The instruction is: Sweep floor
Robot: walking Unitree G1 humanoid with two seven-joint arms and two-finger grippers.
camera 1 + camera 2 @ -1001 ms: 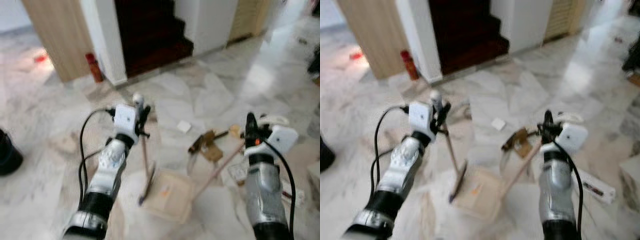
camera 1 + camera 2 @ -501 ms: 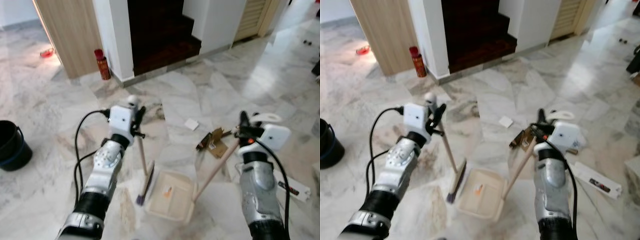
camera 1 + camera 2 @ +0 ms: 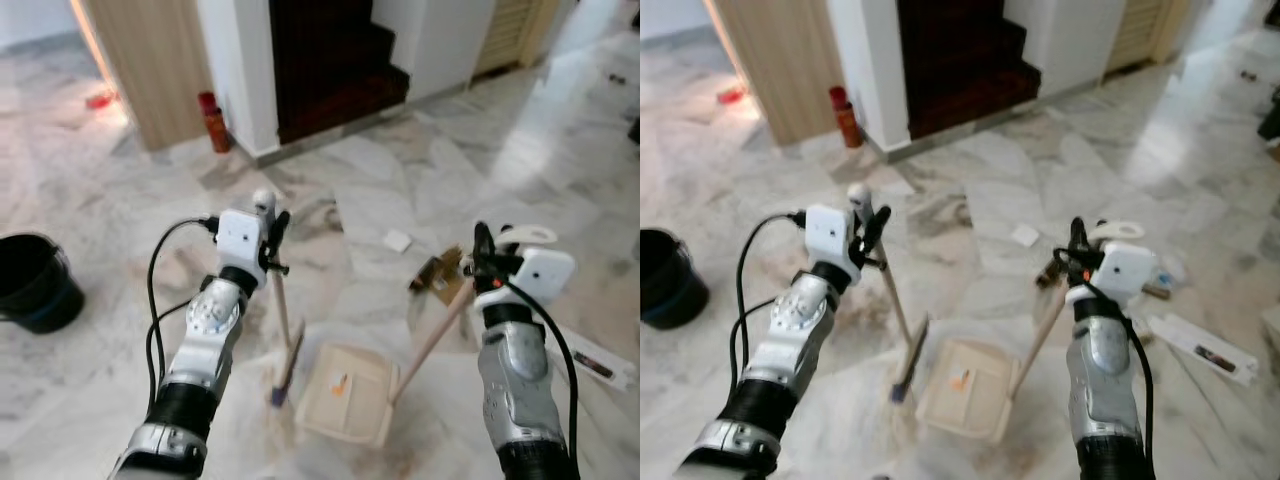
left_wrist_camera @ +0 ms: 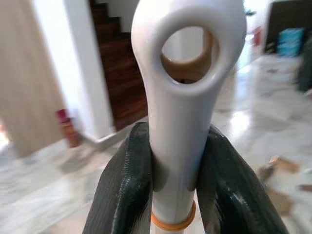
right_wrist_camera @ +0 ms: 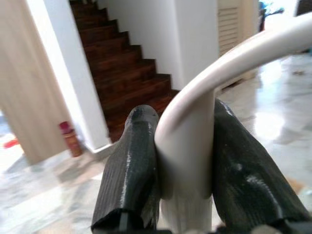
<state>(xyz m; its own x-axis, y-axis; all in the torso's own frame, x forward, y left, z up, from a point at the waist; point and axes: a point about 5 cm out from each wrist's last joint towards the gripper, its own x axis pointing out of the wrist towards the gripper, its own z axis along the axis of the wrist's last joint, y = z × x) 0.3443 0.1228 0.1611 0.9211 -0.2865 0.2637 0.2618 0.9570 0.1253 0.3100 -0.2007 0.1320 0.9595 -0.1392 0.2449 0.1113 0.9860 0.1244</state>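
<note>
The robot stands on a shiny marble floor [image 3: 120, 250] with a tool in each arm. Its left gripper [image 4: 170, 185] is squeezed tight on the white top of the broom [image 3: 283, 330]. The broom stick slants down and a little to the right, and its brush end touches the floor just left of the dustpan [image 3: 348, 392].

The right gripper [image 5: 183, 161] is clamped on the curved white handle of the dustpan. That long stick leans down and to the left, so the two sticks make a V shape, with the cream pan lying flat on the floor between the arms, close to the robot.

The mess is farther away and to the right. There are brown cardboard scraps [image 3: 440, 275] on the floor just past the right gripper, and a small white paper square [image 3: 397, 240] a bit farther off. A flat white strip [image 3: 590, 362] lies at the far right.

So the rubbish lies beyond the pan, nearer the right arm. I think the broom has to reach past the scraps and pull them back toward the pan.

A black bucket [image 3: 35, 280] sits far left, and a red bottle [image 3: 211, 121] stands by the wall near dark stairs [image 3: 335, 60].
</note>
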